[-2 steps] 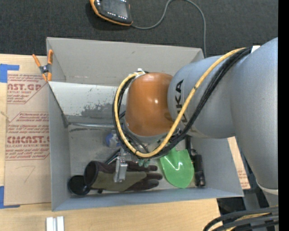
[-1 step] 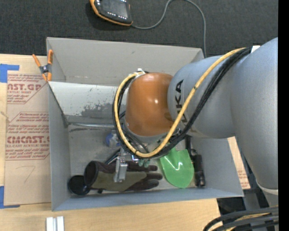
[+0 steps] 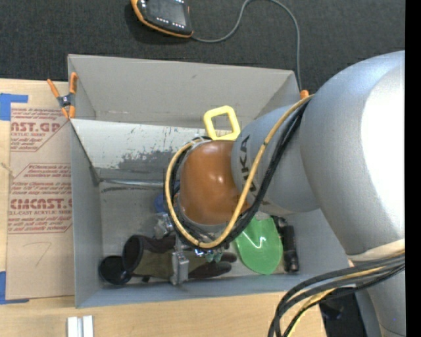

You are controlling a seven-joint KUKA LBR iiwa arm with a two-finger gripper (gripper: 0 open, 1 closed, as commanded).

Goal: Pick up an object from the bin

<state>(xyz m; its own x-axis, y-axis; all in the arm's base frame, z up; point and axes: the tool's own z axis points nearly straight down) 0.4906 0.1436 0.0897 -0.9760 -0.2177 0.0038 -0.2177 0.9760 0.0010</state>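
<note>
We saw the arm [image 3: 342, 151] reaching down into the grey bin [image 3: 85, 217]. Its jaws were low by the near wall, over a dark olive lump [image 3: 152, 262] beside a black cup-shaped piece [image 3: 118, 268]. A green round thing [image 3: 260, 245] lay just to the right. We could not tell whether the jaws were open or closed.

ground: dark matte surface [image 3: 59, 26] across the top | on it: black-and-orange device [image 3: 163, 14] at upper edge | lead: thin grey cable [image 3: 298, 52] curving rightward from it
</note>
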